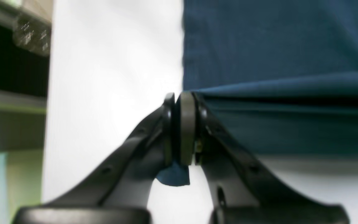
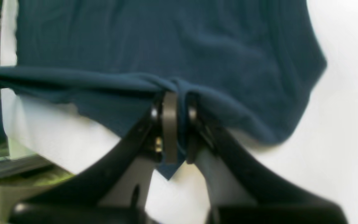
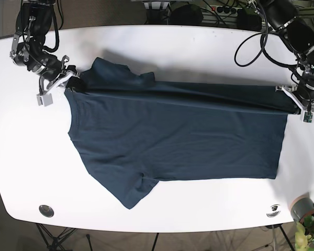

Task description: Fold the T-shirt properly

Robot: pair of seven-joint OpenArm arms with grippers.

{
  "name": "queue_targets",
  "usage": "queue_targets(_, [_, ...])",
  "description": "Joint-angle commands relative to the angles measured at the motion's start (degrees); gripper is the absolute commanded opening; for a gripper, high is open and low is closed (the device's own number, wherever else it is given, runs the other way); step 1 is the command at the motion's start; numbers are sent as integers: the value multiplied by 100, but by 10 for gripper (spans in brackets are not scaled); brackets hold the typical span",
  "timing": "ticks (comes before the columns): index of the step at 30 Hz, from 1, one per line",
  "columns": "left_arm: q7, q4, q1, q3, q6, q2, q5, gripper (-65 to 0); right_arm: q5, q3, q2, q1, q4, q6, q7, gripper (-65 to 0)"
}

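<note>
A dark blue T-shirt (image 3: 172,136) lies spread on the white table (image 3: 199,52), its far long edge lifted and pulled taut between both arms. My left gripper (image 3: 295,107) is shut on the shirt's hem corner at the right of the base view; in the left wrist view the cloth (image 1: 275,46) runs from the pinched pads (image 1: 186,124) and a small tip of fabric pokes out below them. My right gripper (image 3: 71,83) is shut on the shoulder end at the left; in the right wrist view the fabric (image 2: 166,46) bunches between the fingers (image 2: 169,124).
A sleeve (image 3: 131,191) sticks out toward the table's front edge, another sleeve (image 3: 112,70) lies behind the taut fold. Two round fittings (image 3: 46,210) (image 3: 274,210) sit near the front edge. A potted plant (image 3: 306,219) stands off the front right corner. Cables hang at the back.
</note>
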Motion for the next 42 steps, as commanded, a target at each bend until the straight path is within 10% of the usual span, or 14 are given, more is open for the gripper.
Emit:
queue_targets(1, [-86, -166, -185, 53, 82, -202, 44, -650, 16, 35, 105, 186, -108, 22, 123, -626])
queue_targets(16, [-552, -1485, -747, 747, 82, -677, 53, -650, -159, -360, 105, 1109, -926, -40, 149, -601])
queue_targets(26, [-561, -1713, -747, 1090, 82, -756, 0, -328, -502, -325, 114, 925, -170, -40, 149, -190])
queue_targets(42, [-570, -1713, -721, 1099, 82, -765, -9, -390, -520, -343, -598, -333, 94, -40, 141, -258])
